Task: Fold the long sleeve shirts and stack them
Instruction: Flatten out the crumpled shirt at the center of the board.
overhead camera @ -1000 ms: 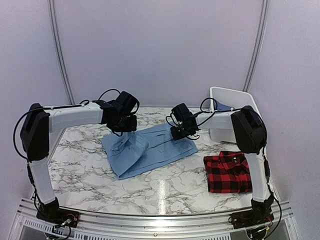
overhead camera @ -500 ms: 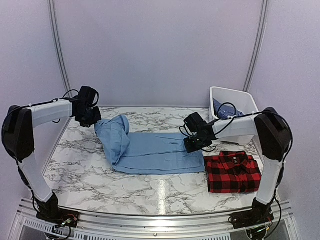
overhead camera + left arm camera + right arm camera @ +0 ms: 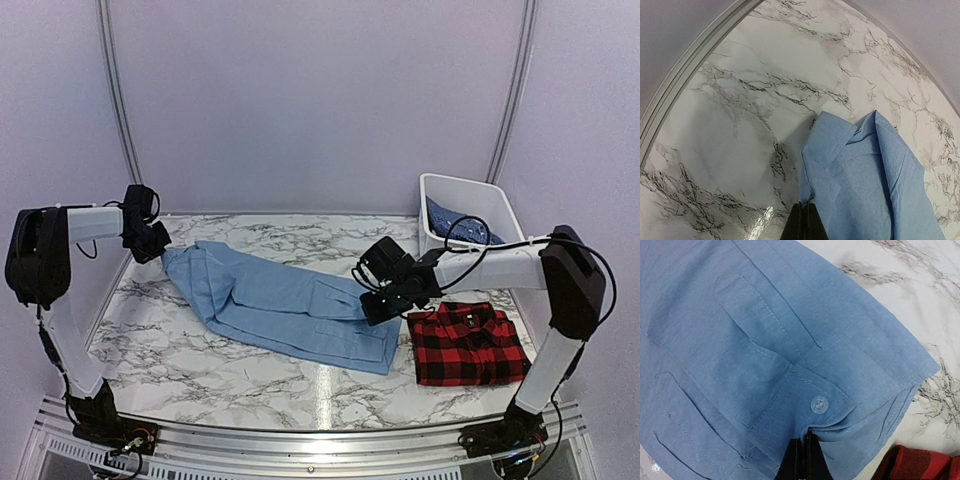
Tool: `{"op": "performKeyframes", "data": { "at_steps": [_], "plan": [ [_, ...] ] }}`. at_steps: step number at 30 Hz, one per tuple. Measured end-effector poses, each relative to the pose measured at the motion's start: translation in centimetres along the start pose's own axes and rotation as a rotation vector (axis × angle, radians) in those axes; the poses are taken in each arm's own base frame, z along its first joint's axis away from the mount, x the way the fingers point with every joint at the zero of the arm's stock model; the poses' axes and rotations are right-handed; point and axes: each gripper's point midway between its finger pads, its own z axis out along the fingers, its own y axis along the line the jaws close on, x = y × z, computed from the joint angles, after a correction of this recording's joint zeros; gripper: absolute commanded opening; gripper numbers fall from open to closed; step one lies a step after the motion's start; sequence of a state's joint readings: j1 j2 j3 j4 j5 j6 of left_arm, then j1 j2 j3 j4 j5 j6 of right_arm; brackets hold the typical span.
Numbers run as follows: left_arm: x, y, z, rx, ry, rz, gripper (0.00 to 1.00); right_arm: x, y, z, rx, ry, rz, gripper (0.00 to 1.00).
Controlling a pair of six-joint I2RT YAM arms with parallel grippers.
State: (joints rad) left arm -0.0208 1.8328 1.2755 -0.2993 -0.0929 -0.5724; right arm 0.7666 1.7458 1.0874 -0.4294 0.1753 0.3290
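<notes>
- The light blue shirt (image 3: pixel 280 305) lies stretched across the marble tabletop (image 3: pixel 190 350).
- The left gripper (image 3: pixel 804 220) is clenched on its collar end.
- The right gripper (image 3: pixel 803 455) pinches a buttoned edge at its opposite end.
- The folded red-and-black plaid shirt (image 3: pixel 470 345) lies just beside that end.

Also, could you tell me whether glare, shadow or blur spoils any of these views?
Top external: even light, one bright glare streak on the marble table near the front edge. Left wrist: a small glare patch by the fingers, a soft shadow beside the light blue shirt. Right wrist: sharp, the button crisp.
</notes>
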Motion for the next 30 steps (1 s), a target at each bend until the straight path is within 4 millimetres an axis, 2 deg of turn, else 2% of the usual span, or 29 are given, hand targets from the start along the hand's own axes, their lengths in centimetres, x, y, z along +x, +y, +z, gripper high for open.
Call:
{"op": "performKeyframes", "data": {
  "at_steps": [1,3,5,8,10,13,16,20,23,26,30],
  "plan": [
    [0.0,-0.1,0.2,0.003,0.002,0.000,0.12,0.0,0.5,-0.1,-0.010,0.003,-0.009,0.03],
    [0.1,-0.1,0.4,0.002,0.006,0.003,0.21,-0.1,1.0,-0.3,-0.021,0.001,-0.016,0.07],
    [0.0,0.0,0.3,-0.004,0.002,0.005,0.41,-0.3,1.3,-0.5,-0.026,-0.001,-0.020,0.08],
    [-0.3,0.4,-0.1,-0.022,-0.015,0.012,0.61,-0.4,1.3,-0.7,-0.025,-0.004,-0.021,0.04],
    [-0.7,0.7,-0.9,-0.034,-0.038,0.015,0.67,-0.5,1.2,-0.9,-0.024,-0.009,-0.028,0.00],
    [-1.4,0.9,-3.2,-0.035,-0.084,0.021,0.68,-1.3,1.4,-1.4,-0.028,-0.022,-0.033,0.00],
    [-2.2,0.4,-5.9,-0.019,-0.144,0.033,0.66,-2.9,1.9,-2.1,-0.040,-0.054,-0.034,0.00],
    [-1.7,-2.7,-8.8,0.052,-0.188,0.082,0.53,-5.3,2.4,-3.4,-0.052,-0.106,-0.038,0.00],
    [0.4,-5.8,-9.4,0.126,-0.154,0.131,0.40,-8.2,2.3,-4.6,-0.033,-0.161,-0.047,0.00],
    [3.3,-8.4,-8.8,0.191,-0.086,0.172,0.31,-12.5,1.8,-6.0,-0.006,-0.242,-0.046,0.00],
    [7.7,-11.0,-6.8,0.254,0.023,0.205,0.25,-18.9,-1.5,-7.6,0.061,-0.361,-0.008,0.00]
  ]
}}
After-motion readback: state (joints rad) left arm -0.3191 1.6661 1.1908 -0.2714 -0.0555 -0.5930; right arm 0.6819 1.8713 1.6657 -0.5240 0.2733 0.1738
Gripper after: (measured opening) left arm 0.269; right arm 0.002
